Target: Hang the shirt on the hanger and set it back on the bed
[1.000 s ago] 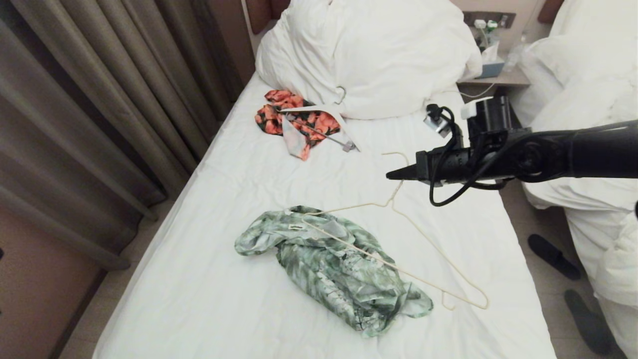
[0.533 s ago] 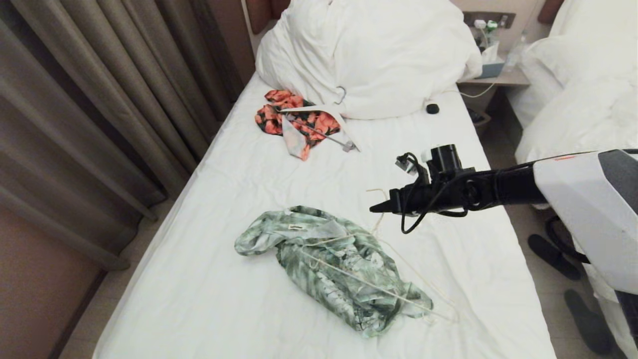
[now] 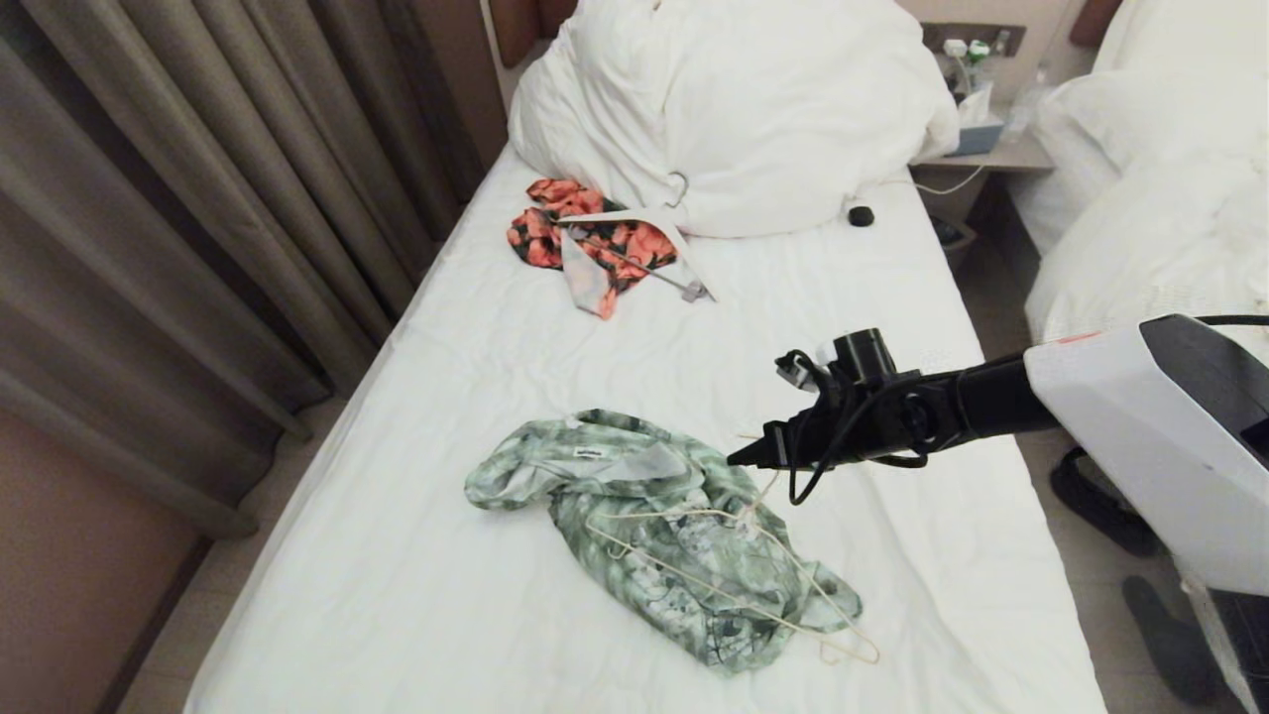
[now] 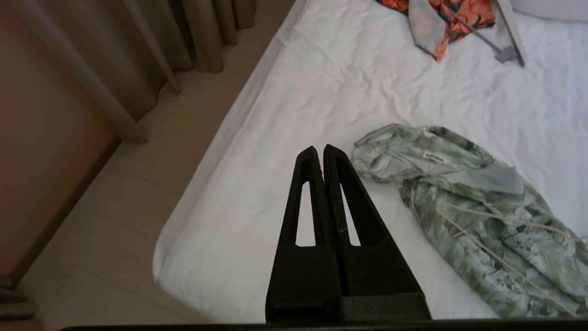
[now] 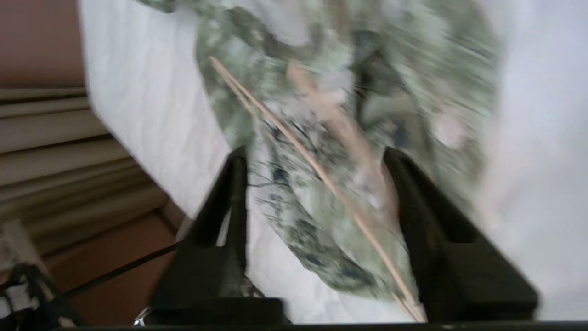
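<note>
Head view hanger [image 3: 734, 575] atop shirt [image 3: 654, 526], right wrist view gripper [image 5: 317, 156] spread

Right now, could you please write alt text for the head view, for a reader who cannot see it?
A crumpled green-and-white shirt lies on a white bed with a thin cream hanger resting on top of it. The right gripper hovers just above the hanger's hook end. Near the pillow lies an orange floral garment.

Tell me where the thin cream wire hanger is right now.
In the head view the thin cream wire hanger lies on the crumpled green-and-white floral shirt, on the near part of the white-sheeted bed, just below the open right gripper.
</note>
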Tool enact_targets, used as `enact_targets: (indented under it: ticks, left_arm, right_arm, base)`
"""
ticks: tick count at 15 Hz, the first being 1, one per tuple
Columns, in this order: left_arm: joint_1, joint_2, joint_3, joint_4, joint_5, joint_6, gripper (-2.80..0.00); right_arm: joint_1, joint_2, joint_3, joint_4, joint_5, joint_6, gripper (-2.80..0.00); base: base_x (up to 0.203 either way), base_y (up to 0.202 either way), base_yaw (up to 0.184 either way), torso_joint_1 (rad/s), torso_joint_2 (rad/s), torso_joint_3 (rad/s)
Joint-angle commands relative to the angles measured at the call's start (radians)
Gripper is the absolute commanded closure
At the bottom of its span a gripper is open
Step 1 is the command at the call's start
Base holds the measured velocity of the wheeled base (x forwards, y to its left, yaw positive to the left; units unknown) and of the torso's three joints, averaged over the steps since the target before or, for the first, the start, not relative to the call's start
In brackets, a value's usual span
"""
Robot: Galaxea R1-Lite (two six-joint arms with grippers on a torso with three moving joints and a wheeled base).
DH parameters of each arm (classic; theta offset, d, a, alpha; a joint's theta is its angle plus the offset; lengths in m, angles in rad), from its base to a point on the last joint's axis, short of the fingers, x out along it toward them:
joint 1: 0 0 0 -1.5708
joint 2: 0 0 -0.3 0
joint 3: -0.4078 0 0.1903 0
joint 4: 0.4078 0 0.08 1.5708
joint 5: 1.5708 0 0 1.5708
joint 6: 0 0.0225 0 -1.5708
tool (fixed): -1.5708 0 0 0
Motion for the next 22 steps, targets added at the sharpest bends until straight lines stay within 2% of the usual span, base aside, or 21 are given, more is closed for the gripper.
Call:
enact_targets:
  ticks: [1, 7, 8, 9, 13, 15, 16, 19, 21, 22]
  left_arm:
    - [0.000, -0.025, -0.012, 0.036, 0.000, -0.001, 0.00]
    - [0.000, -0.058, -0.011, 0.103, 0.000, -0.002, 0.00]
    - [0.000, -0.058, -0.009, 0.104, 0.000, -0.002, 0.00]
    - [-0.001, -0.065, -0.005, 0.105, -0.002, -0.004, 0.00]
    - [-0.009, -0.139, 0.016, 0.103, -0.007, -0.004, 0.00]
    - [-0.073, -0.205, 0.014, 0.106, -0.006, -0.003, 0.00]
    - [-0.096, -0.223, 0.010, 0.106, 0.000, -0.003, 0.00]
    - [-0.095, -0.221, -0.018, 0.114, 0.007, 0.006, 0.00]
    - [-0.048, -0.237, -0.051, 0.192, 0.003, 0.049, 0.00]
    - [-0.029, -0.273, -0.033, 0.205, -0.020, 0.058, 0.00]
  right_arm:
    - [-0.006, -0.063, 0.049, -0.001, -0.025, 0.000, -2.80]
    - [-0.078, -0.227, 0.300, 0.005, -0.180, -0.113, -2.80]
    - [-0.087, -0.259, 0.325, 0.001, -0.197, -0.117, -0.71]
    - [-0.095, -0.292, 0.351, -0.003, -0.208, -0.119, 0.00]
    - [-0.099, -0.446, 0.461, -0.004, -0.218, -0.117, 0.00]
    - [-0.098, -0.572, 0.538, -0.005, -0.239, -0.117, 0.00]
    - [-0.097, -0.656, 0.580, -0.005, -0.274, -0.116, 0.00]
    - [-0.100, -0.944, 0.697, -0.001, -0.347, -0.116, 0.00]
    - [-0.101, -1.138, 0.735, 0.039, -0.375, -0.115, 0.00]
    - [-0.099, -1.233, 0.745, 0.076, -0.397, -0.116, 0.00]
  base:
    - [0.000, 0.000, 0.000, 0.000, 0.00, 0.000]
    - [0.000, 0.000, 0.000, 0.000, 0.00, 0.000]
    - [0.000, 0.000, 0.000, 0.000, 0.00, 0.000]
    - [0.000, 0.000, 0.000, 0.000, 0.00, 0.000]
    - [0.000, 0.000, 0.000, 0.000, 0.00, 0.000]
    - [0.000, 0.000, 0.000, 0.000, 0.00, 0.000]
    - [0.000, 0.000, 0.000, 0.000, 0.00, 0.000]
    - [0.000, 0.000, 0.000, 0.000, 0.00, 0.000]
    - [0.000, 0.000, 0.000, 0.000, 0.00, 0.000]
    - [0.000, 0.000, 0.000, 0.000, 0.00, 0.000]
